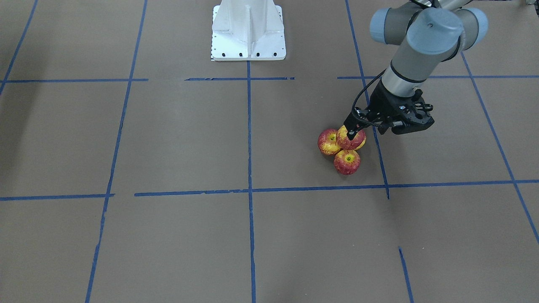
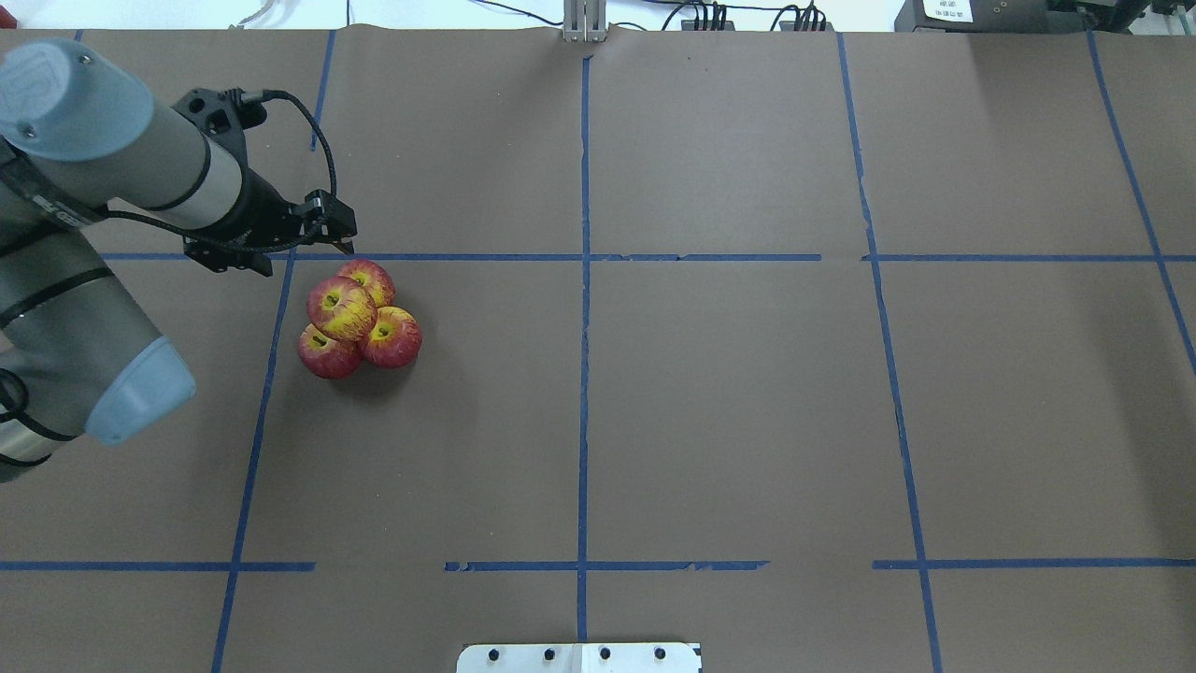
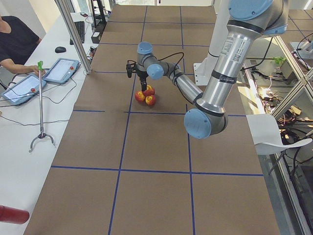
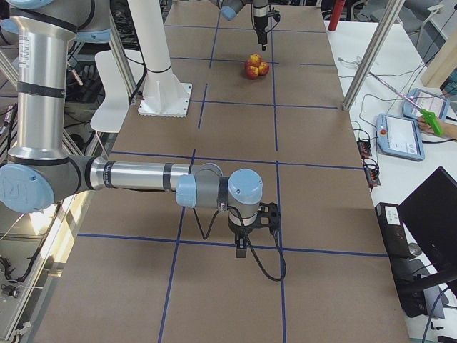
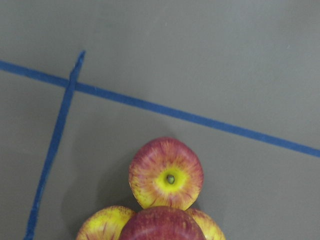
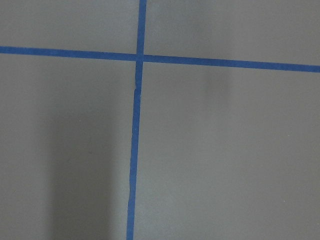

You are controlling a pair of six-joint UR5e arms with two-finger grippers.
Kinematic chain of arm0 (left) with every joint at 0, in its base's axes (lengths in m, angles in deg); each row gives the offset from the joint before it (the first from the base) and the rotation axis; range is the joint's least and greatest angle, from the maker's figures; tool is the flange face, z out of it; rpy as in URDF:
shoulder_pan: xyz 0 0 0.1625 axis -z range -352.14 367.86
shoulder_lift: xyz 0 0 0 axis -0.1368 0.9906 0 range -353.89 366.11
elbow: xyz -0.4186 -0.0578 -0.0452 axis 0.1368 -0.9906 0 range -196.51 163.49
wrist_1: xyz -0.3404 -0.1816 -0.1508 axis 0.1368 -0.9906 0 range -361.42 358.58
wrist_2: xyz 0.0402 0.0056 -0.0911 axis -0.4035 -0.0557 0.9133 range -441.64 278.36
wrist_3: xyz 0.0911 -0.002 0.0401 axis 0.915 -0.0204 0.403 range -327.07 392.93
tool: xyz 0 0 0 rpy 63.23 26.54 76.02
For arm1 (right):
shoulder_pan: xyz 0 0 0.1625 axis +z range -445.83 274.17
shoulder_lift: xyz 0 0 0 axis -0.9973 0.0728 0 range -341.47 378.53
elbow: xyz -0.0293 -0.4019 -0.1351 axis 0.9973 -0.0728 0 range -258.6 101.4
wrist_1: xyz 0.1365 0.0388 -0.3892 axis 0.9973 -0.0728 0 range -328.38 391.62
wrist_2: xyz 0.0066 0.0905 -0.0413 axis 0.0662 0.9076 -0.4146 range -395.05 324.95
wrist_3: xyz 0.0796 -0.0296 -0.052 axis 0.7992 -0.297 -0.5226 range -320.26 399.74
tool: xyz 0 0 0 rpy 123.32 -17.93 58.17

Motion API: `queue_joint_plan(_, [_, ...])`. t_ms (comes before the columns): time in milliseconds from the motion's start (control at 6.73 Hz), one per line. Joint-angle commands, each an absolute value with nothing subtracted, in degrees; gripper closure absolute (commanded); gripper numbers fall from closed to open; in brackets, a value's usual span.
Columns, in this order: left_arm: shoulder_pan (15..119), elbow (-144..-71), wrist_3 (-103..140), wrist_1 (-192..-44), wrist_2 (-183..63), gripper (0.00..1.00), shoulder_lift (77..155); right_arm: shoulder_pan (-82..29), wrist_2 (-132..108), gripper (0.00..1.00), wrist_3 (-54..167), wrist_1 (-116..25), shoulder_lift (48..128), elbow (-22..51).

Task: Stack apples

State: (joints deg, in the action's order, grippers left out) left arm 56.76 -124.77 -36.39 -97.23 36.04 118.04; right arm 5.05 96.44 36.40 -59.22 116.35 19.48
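Four apples sit in one cluster. Three lie on the brown table (image 2: 710,393) touching each other, and the fourth apple (image 2: 341,308) rests on top of them (image 1: 350,139). My left gripper (image 1: 353,131) hangs just above the stack, pointing down, open and empty; in the overhead view it (image 2: 348,245) shows just beyond the cluster. The left wrist view shows one lower apple (image 5: 166,174) whole and the top apple (image 5: 161,226) at the bottom edge. My right gripper (image 4: 241,250) hovers low over the table far from the apples; it is open.
Blue tape lines (image 2: 584,280) divide the table into squares. The white robot base (image 1: 248,29) stands at the table's edge. An operator and tablets (image 3: 61,71) are at a side desk, off the table.
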Motion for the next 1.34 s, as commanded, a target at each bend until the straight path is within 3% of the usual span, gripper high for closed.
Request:
queue_joint_plan(0, [61.6, -129.3, -30.0, -92.8, 36.1, 0.00, 117.0, 5.1, 96.4, 0.00, 36.4, -59.2, 116.4, 19.5])
queue_joint_plan(446, [73.7, -129.1, 0.9, -92.8, 40.2, 0.00, 105.0, 5.1, 96.4, 0.00, 36.4, -59.3, 116.4, 19.5])
queue_joint_plan(892, [96.1, -116.7, 41.6, -93.5, 45.3, 0.00, 96.7, 5.1, 96.4, 0.00, 36.4, -59.2, 116.4, 19.5])
queue_joint_plan(1189, [102.0, -112.5, 48.6, -92.0, 48.3, 0.00, 91.0, 5.1, 96.4, 0.00, 36.4, -59.3, 116.4, 19.5])
